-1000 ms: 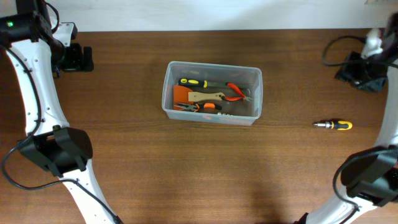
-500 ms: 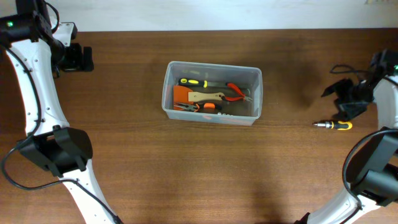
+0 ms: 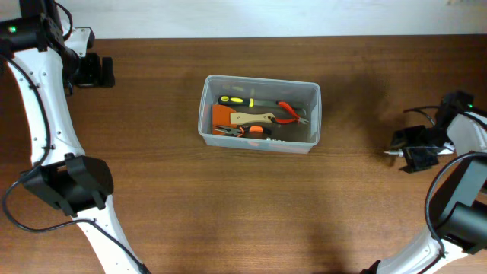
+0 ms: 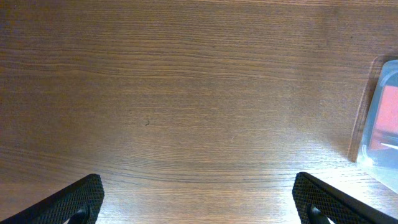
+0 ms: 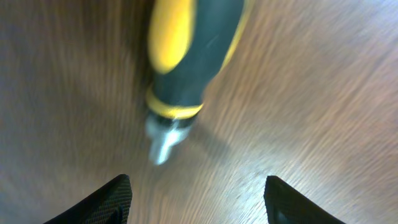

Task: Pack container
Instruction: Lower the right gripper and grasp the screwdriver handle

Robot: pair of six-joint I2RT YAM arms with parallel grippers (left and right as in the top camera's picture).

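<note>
The container (image 3: 204, 106), a clear plastic tub, stands mid-table and holds a yellow-black screwdriver (image 3: 240, 100), red pliers (image 3: 289, 113), a tan-handled tool (image 3: 251, 118) and an orange item (image 3: 222, 116). A second yellow-black screwdriver lies on the table at the right; only its metal tip (image 3: 390, 153) shows from overhead. My right gripper (image 3: 415, 151) hangs over it, open. In the right wrist view the handle (image 5: 193, 50) and tip (image 5: 163, 146) lie just ahead of the open fingers (image 5: 196, 199), untouched. My left gripper (image 3: 105, 72) is open and empty at the far left.
In the left wrist view the open fingers (image 4: 199, 205) are above bare wood, with the container's corner (image 4: 380, 118) at the right edge. A black cable (image 3: 426, 110) runs by the right arm. The table's back edge meets a white wall.
My right arm has swung from the back right corner forward and down onto the loose screwdriver, now covering most of it. The left arm and the container have not moved.
</note>
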